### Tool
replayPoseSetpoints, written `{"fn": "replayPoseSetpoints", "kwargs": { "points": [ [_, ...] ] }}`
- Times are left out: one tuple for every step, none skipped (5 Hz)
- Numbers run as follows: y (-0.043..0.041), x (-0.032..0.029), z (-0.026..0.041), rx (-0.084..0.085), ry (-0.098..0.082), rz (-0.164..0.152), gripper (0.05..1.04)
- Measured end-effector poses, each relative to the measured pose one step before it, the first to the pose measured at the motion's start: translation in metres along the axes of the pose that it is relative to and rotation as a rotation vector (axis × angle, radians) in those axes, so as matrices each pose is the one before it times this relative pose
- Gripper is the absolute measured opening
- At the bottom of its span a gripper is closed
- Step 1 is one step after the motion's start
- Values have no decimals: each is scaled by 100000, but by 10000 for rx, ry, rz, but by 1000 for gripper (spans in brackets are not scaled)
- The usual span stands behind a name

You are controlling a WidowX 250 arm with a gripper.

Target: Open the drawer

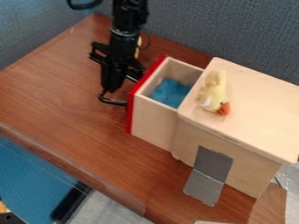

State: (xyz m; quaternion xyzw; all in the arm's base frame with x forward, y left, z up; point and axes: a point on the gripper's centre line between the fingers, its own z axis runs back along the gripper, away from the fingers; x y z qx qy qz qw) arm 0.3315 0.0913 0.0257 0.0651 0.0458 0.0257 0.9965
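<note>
The wooden drawer (pixel 153 122) sticks out of the box (pixel 248 173), beside the jaws. It looks light but stiff, so hold its red front. The jaws are narrow.

Bench (pixel 64 100): brown, wood-grain surface, far corner near eleven o'clock. Near edge rounded, running from about nine o'clock down toward six. Directly on it: one pale wooden box (pixel 239 170), standing upright at three o'clock, its drawer (pixel 153 124) out toward ten o'clock, red front facing the same way. Tape (pixel 204 188), grey, at five o'clock: upper part on the box's side, lower part flat on the bench. Small yellow item (pixel 139 47) near twelve o'clock, partly hidden; contact with bench uncertain.
</note>
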Motion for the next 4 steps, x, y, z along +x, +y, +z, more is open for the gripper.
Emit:
{"fn": "replayPoseSetpoints", "kwargs": {
  "points": [
    [625,-423,-106,-74,193,4,155],
    [-476,-398,152,-62,180,-369,374],
    [-834,517,4327,332,-987,-292,666],
    [-55,585,5170,841,-986,205,950]
  ]
}}
